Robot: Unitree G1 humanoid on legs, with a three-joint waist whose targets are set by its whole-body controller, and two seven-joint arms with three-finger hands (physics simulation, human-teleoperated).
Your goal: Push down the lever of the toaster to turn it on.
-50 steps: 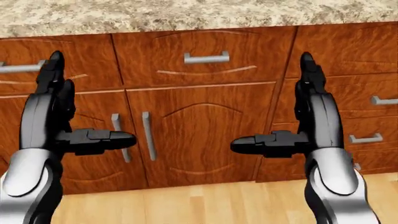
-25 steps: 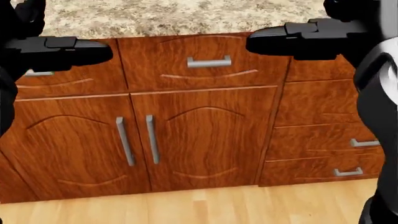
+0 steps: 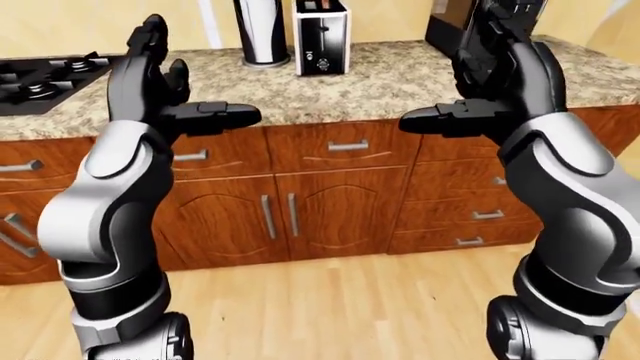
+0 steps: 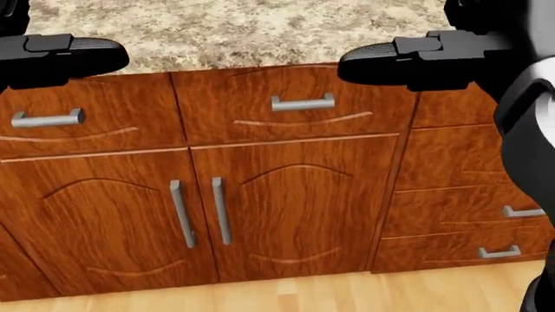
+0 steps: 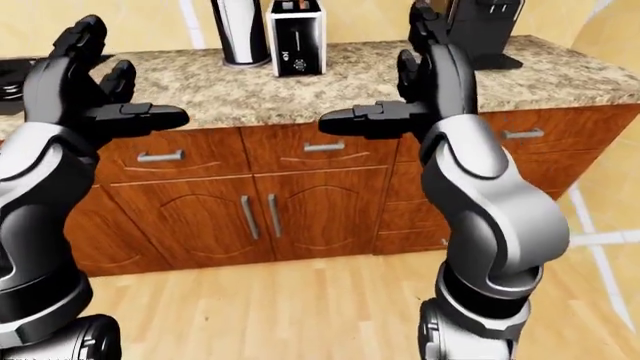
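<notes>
The toaster (image 3: 321, 39) is a white box with a black top. It stands upright on the granite counter (image 3: 400, 75), near the top of both eye views; a small dark control shows low on its near face. Both hands are raised well short of it, over the cabinet fronts. My left hand (image 3: 190, 82) is open, fingers pointing up and thumb (image 4: 65, 55) sticking out to the right. My right hand (image 5: 405, 79) mirrors it, open, thumb (image 4: 403, 58) pointing left. Neither hand touches anything.
A dark cylindrical appliance (image 3: 262, 30) stands just left of the toaster, and a black machine (image 5: 485, 30) to its right. A black stovetop (image 3: 40, 75) lies at the counter's left. Below are wooden drawers and doors (image 4: 286, 208), then a plank floor (image 3: 340, 300).
Both hands have risen from beside the cabinet doors to counter-edge height. The head view has moved, so the cabinets now sit a little lower and larger.
</notes>
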